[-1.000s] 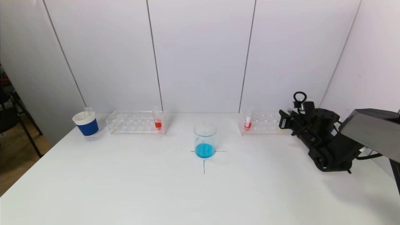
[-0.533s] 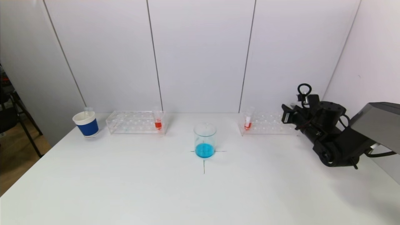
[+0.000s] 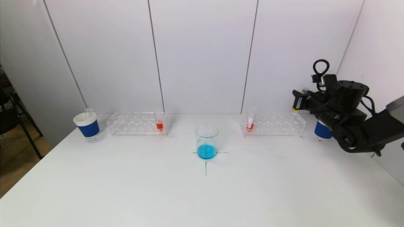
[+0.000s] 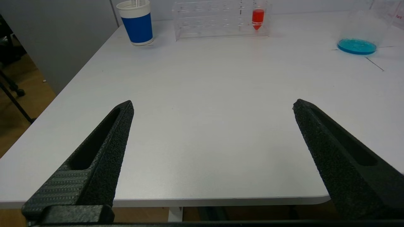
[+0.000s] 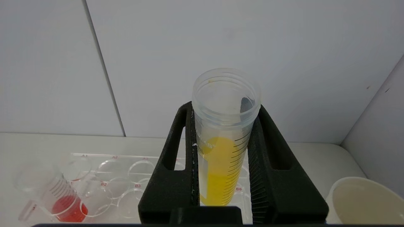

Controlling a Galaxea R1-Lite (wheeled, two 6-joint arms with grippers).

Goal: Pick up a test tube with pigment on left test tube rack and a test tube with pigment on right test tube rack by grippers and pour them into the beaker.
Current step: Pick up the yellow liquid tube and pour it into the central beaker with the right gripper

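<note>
Quick count of what's on the desk: two clear racks, one beaker, two blue-and-white paper cups, and three tubes with colour in them.

The left rack has a single red tube standing at its end nearest the beaker. The right rack also has one red tube, again at the end nearest the beaker, and its other holes look empty. The beaker sits between the racks, closer to the robot, on a drawn cross, with a shallow layer of blue liquid at the bottom. The left cup is just beside the left rack's outer end and has a clear tube poking out of it. The right cup is beside the right rack's outer end.

Compared with a second ago, the right arm has gone straight up, so the right cup now shows where the arm used to cover it.

The right tool is clamped tight on the third tube, an open-topped one roughly half full of yellow liquid, held upright above the outer end of the right rack.

The left tool is spread wide with nothing in it, hanging over the desk's near left edge.
</note>
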